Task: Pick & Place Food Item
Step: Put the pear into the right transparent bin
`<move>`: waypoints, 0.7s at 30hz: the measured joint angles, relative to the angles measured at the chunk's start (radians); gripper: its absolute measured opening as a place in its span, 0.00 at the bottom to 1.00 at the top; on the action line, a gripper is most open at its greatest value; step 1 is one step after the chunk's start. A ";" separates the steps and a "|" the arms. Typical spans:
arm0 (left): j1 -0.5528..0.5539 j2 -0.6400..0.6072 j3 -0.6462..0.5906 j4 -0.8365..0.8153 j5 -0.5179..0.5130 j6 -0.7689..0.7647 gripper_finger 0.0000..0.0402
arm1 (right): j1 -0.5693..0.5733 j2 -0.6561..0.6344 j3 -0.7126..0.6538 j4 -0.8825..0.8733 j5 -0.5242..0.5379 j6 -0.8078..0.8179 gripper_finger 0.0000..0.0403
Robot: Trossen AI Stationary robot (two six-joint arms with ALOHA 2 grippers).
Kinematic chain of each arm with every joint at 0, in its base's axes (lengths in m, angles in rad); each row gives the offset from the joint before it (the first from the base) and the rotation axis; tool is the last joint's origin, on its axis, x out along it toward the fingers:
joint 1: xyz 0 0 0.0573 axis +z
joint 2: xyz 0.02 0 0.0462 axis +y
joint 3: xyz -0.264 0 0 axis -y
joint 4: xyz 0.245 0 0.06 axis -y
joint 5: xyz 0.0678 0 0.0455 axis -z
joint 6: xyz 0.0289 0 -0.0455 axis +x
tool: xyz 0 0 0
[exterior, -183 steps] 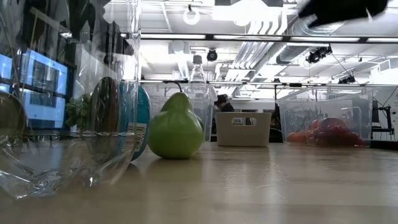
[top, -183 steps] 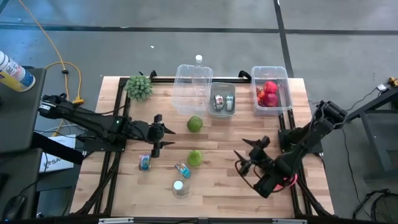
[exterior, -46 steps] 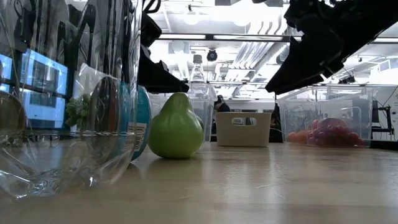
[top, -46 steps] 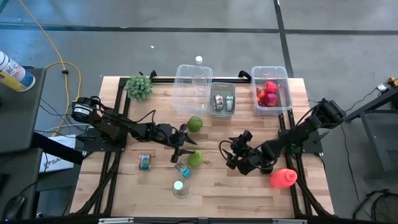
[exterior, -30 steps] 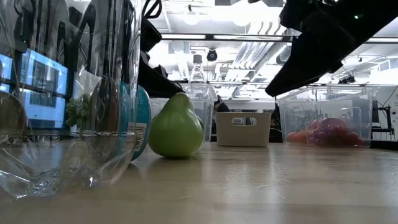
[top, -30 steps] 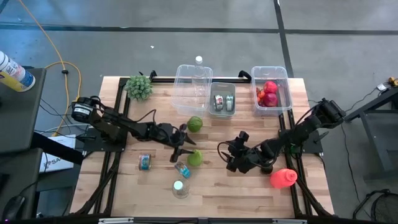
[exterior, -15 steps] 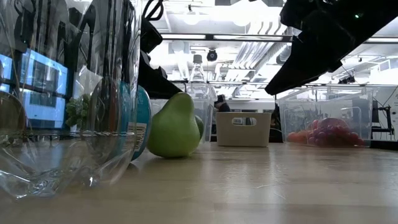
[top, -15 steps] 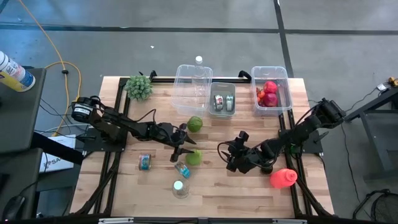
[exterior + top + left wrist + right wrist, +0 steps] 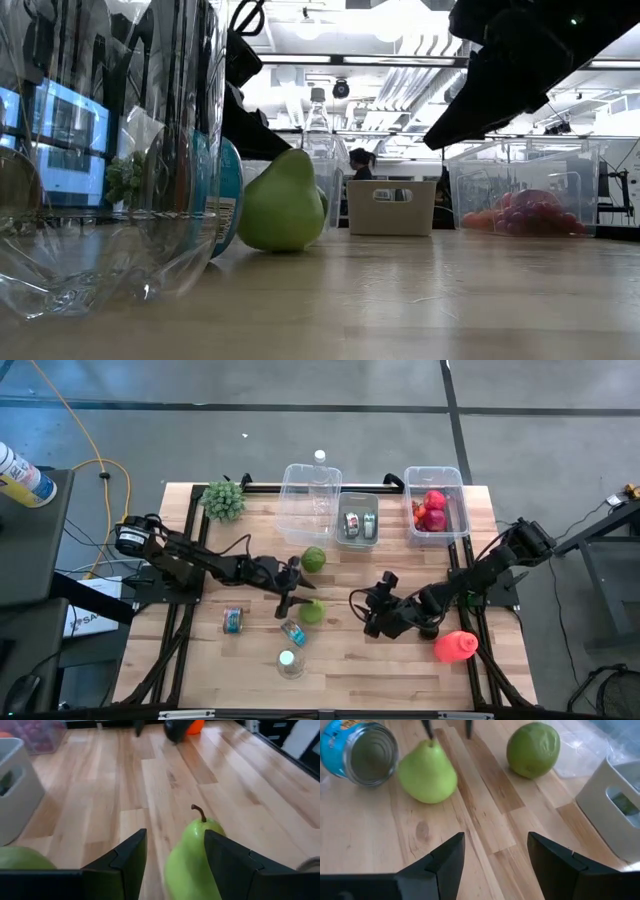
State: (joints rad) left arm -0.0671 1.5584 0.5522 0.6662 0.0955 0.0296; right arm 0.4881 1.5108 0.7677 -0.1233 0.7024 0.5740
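Pear [image 9: 312, 612] is still on the worktop [image 9: 400, 670] but just tipped a bit, so your left end effector [image 9: 287, 603], fingers open around it, is nudging not gripping yet, while your open right end effector [image 9: 366, 613] waits nearby.

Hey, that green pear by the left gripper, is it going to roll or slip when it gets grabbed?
The pear looks smooth and glossy, so it may slip between the left gripper fingers. It narrows toward the stem, so a grip near the top could squeeze it out. Its rounded body rests on bare wood, so a nudge would probably tip or roll it.
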 joint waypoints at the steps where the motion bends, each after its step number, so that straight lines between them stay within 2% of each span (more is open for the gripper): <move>1: 0.003 0.000 0.000 0.000 -0.002 0.000 0.47 | 0.000 0.000 0.000 0.014 -0.003 -0.016 0.51; 12: 0.013 -0.002 0.000 0.000 -0.023 0.000 0.47 | -0.019 0.062 0.001 0.269 -0.075 -0.285 0.51; 21: -0.023 -0.066 0.000 -0.032 0.015 0.062 0.47 | -0.076 0.102 0.000 0.329 -0.258 -0.278 0.51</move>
State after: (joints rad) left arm -0.0902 1.4927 0.5519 0.6344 0.1100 0.0911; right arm 0.4119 1.6127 0.7677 0.2058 0.4442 0.2957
